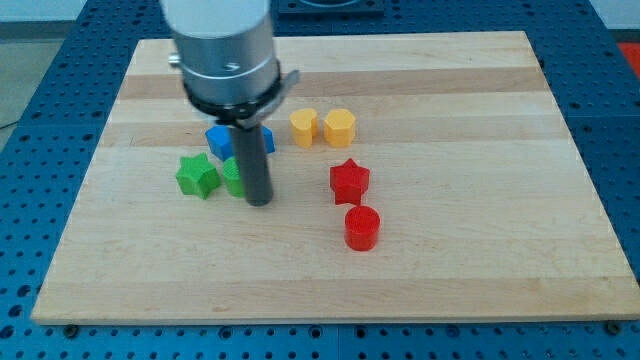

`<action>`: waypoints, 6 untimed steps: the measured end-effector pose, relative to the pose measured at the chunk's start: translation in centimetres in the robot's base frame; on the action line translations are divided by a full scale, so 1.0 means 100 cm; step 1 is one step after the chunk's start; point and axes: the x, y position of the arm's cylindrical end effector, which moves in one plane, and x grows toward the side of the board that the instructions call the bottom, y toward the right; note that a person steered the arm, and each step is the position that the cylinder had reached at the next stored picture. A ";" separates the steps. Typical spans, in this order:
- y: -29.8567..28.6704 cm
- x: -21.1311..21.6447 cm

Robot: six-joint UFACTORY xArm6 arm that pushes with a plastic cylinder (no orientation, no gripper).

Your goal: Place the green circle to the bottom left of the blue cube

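Note:
The green circle (232, 176) is mostly hidden behind my rod, just below the blue cube (219, 139) and slightly to its right. My tip (258, 201) rests on the board touching the circle's right side. A second blue block (267, 138) peeks out to the right of the rod, beside the blue cube. A green star (197, 175) lies just left of the green circle.
A yellow heart-shaped block (304, 127) and a yellow hexagon (339, 128) sit to the right of the blue blocks. A red star (349, 181) and a red cylinder (362, 227) lie lower right. The wooden board (450, 270) ends near all view edges.

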 end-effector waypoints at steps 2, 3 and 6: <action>-0.047 0.000; -0.016 0.000; 0.034 -0.043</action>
